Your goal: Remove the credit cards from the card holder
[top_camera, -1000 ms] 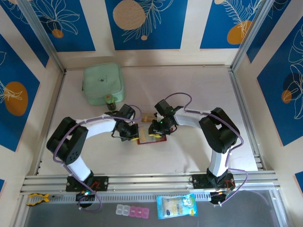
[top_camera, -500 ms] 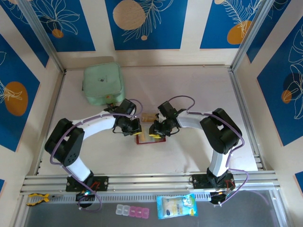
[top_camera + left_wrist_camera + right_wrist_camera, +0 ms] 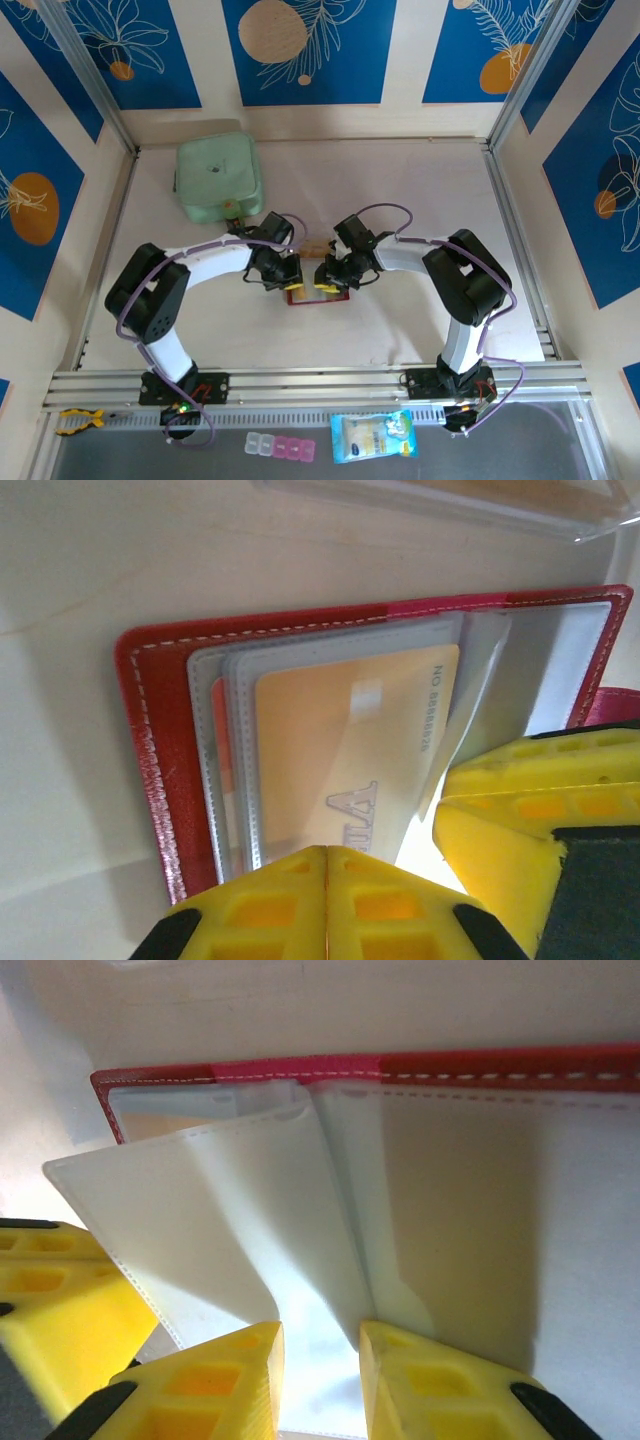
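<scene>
The left end effector point(image 3: 326, 875) has been swung in and closed at the credit card point(image 3: 340, 740) — still pocketed in the card holder point(image 3: 150, 770) on the table point(image 3: 420, 200) — so pulling can begin, a clear sleeve point(image 3: 220, 1210) straddled by the part-open right end effector point(image 3: 320, 1360).

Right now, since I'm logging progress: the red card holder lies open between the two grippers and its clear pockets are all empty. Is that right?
Not quite: the pockets are not all empty. The left wrist view shows an orange card sitting inside a clear pocket. The red card holder does lie open between the left gripper and right gripper.
</scene>
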`<state>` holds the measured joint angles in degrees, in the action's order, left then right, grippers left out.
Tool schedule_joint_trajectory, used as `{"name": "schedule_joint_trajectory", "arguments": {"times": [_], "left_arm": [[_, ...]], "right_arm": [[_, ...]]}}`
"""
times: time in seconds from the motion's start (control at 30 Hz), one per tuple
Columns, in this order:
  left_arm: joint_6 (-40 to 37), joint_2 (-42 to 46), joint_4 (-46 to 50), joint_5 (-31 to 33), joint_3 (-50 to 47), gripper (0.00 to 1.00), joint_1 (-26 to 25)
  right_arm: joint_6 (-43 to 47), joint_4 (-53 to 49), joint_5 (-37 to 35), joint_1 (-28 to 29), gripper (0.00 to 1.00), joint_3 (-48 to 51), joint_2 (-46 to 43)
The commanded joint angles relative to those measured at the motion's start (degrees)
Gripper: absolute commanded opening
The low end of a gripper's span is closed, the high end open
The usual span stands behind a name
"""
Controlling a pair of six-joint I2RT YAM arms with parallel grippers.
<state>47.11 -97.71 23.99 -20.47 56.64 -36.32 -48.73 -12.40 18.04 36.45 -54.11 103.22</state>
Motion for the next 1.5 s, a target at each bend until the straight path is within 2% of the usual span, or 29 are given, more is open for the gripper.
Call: {"name": "schedule_joint_trajectory", "arguments": {"times": [0.0, 0.17, 0.4, 0.73, 1.1, 1.47], "left_arm": [[1.1, -0.8, -1.7, -2.3, 0.8, 0.09, -0.9], [1.3, -0.5, -1.9, -2.4, 1.5, 0.09, -1.1], [1.4, -0.3, -1.6, -3.0, 3.3, 0.09, -1.4], [1.5, -4.9, -1.8, -4.6, 9.3, 0.11, -3.9], [-1.0, -12.7, 1.5, -5.0, 15.7, 0.11, -7.3], [-3.5, -15.0, 4.6, -4.0, 14.3, 0.11, -7.8]], "right_arm": [[-0.7, -0.5, 0.8, -0.1, 0.28, 1.6, -2.1], [-0.1, -1.0, -1.0, -0.1, 0.31, 1.6, -6.4], [3.0, -8.3, -6.4, -1.2, 0.33, 0.1, -11.4], [6.1, -16.3, -11.0, -4.4, 0.33, 0.1, -14.7], [6.9, -18.0, -12.0, -5.8, 0.33, 1.4, -17.3], [6.2, -16.9, -11.8, -5.9, 0.34, 1.9, -17.9]]}}
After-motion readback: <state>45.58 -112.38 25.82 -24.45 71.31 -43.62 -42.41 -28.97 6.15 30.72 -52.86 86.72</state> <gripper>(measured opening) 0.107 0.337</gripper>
